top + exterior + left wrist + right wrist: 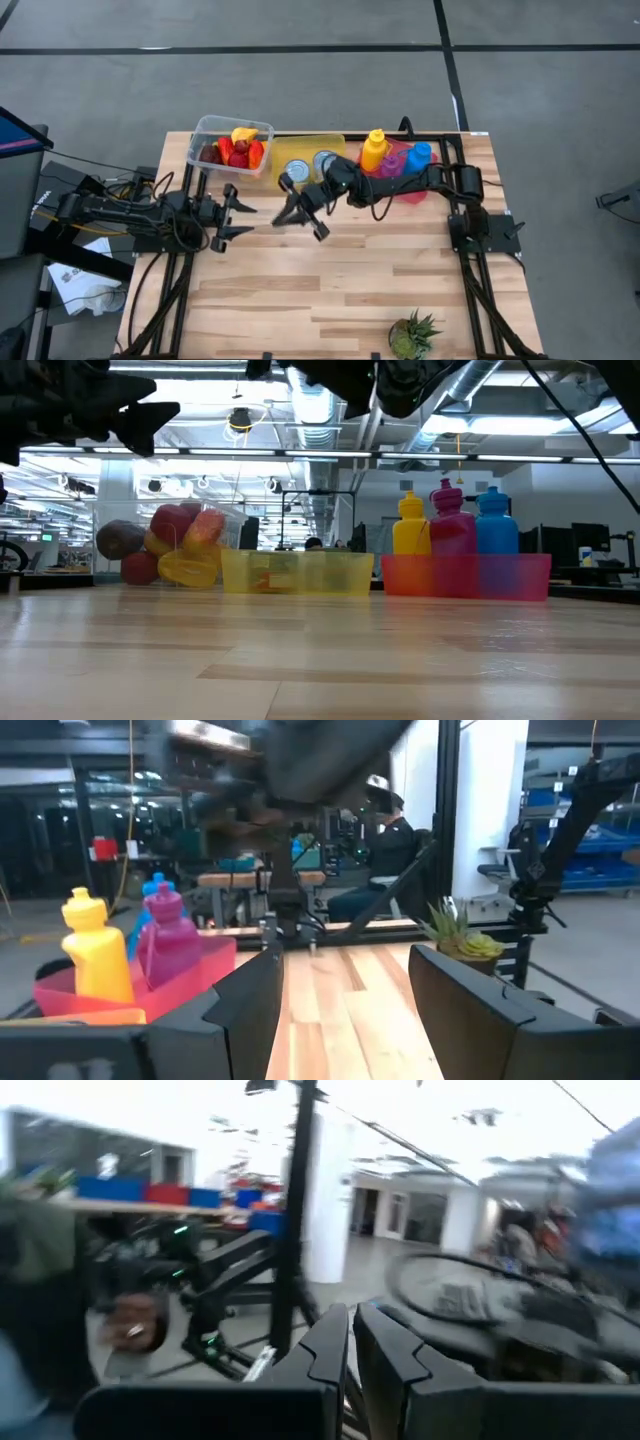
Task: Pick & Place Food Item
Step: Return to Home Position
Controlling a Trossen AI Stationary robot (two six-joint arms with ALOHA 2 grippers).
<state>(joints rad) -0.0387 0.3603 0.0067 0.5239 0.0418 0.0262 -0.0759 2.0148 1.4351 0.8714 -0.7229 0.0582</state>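
Bench [300, 660] planks fill the low view's foreground, bare right up to the row of bins at the far edge.

Both arms hang over that bench. The right arm reaches across from its base, and the right claw [300, 213] hovers just in front of the yellow bin [300, 150]. Its own wrist view shows the fingers closed, or very nearly so, with nothing between them. The left claw [240, 218] sits at the bench's left side, fingers spread wide and empty.

Judging by this, placing is done and the retreat to home is in hand. What remains for the right arm is to fold back toward its base, lifting clear of the bin walls and bottle tops along the way.

There are three bins: a clear bin [205, 128] of fruit, the yellow bin, and a pink bin [410, 195]. Three bottles stand in the pink bin: yellow bottle [373, 150], pink bottle [395, 160] and blue bottle [418, 157]. One small plant [413, 335] stands at the near edge.

The fruit [232, 148] is a heap of red and yellow pieces, too jumbled to count.

The tuna cans [323, 162] lie in the yellow bin. At least two tops show, and the arm may cover others.
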